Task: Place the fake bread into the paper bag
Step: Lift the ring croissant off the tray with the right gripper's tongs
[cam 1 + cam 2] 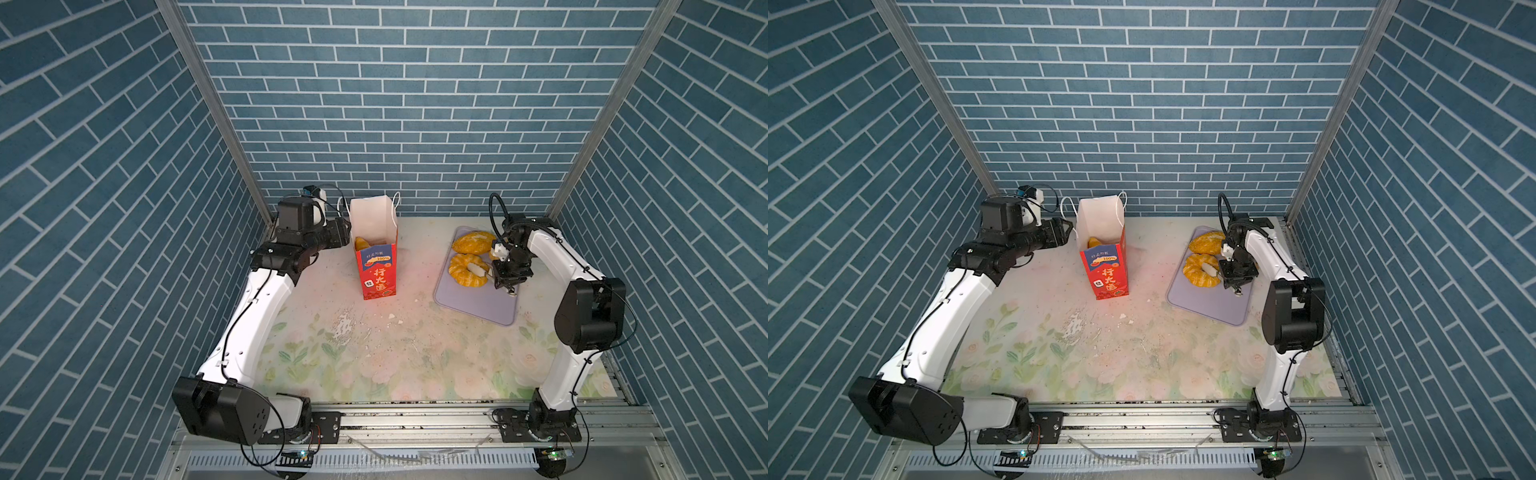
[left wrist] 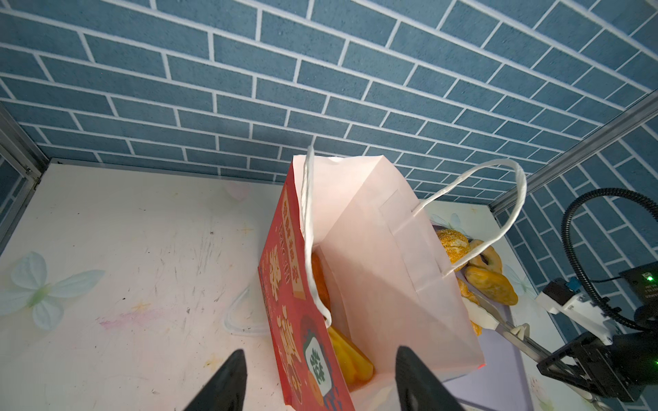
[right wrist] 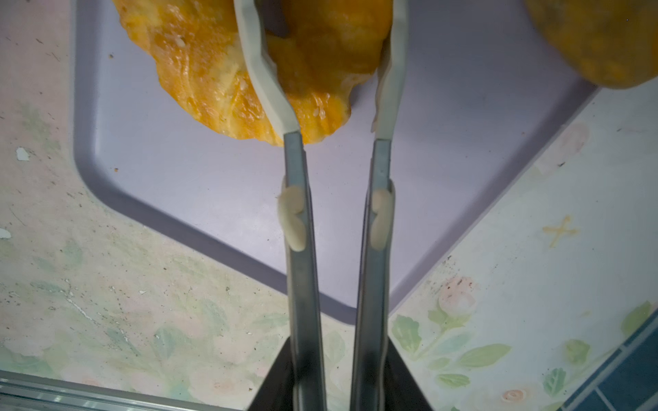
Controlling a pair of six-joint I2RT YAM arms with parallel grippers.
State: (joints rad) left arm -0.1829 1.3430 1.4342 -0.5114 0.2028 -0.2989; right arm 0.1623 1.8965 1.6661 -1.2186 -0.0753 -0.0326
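A bread ring (image 1: pixel 467 270) lies on the tray (image 1: pixel 478 309), right of the bag (image 1: pixel 376 270), with a loaf (image 1: pixel 471 243) just behind it. The tongs (image 3: pixel 295 213) straddle one side of the bread ring, one tip in its hole. The right gripper (image 3: pixel 338 377) is clamped on the tongs' handles. More bread (image 1: pixel 361 243) sits inside the bag. The left gripper (image 2: pixel 322 384) stands spread at the bag's left side; whether it touches the bag cannot be told.

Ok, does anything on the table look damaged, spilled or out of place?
Yes. The floral table cover looks worn away in a whitish patch in front of the paper bag, with white flakes scattered beside it. The bag stands upright, and the fake bread outside it sits on the lilac tray.
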